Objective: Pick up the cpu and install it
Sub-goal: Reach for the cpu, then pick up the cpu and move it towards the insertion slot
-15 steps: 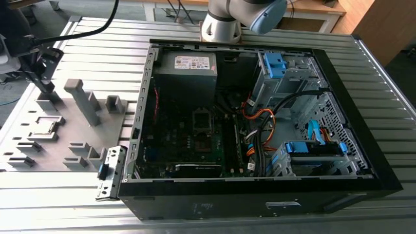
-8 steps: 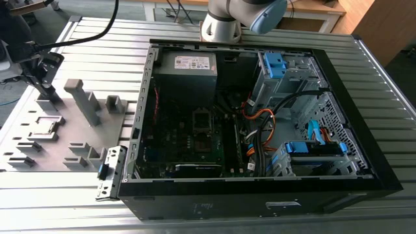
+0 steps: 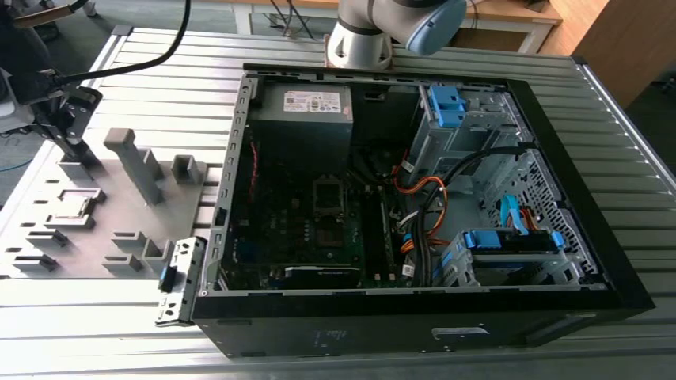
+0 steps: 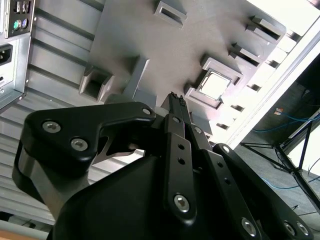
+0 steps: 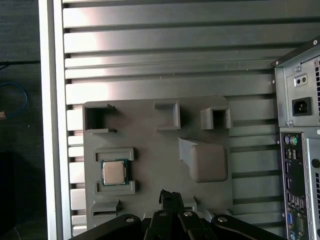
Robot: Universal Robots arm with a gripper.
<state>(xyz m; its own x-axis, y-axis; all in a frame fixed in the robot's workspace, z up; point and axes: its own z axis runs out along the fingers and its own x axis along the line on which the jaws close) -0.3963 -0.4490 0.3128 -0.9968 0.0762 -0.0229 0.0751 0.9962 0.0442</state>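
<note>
Gripper [image 5: 170, 196] was closed, holding nothing, and hung over the fixture plate [image 5: 150, 165]. The cpu [image 5: 114, 172] sat nearby in its pocket, untouched.

You have before you:
- cpu [image 5: 114, 172]: shiny silver-grey top.
- Fixture plate [image 5: 155, 165]: matte grey.
- Gripper [image 5: 170, 196]: black.
- Table [image 5: 150, 50]: silver, ribbed in stripes.
- Computer case [image 3: 317, 336]: black, with blue brackets [image 3: 449, 107] and orange wires [image 3: 425, 187].

Bright light — glare on table [image 5: 150, 45]
</note>
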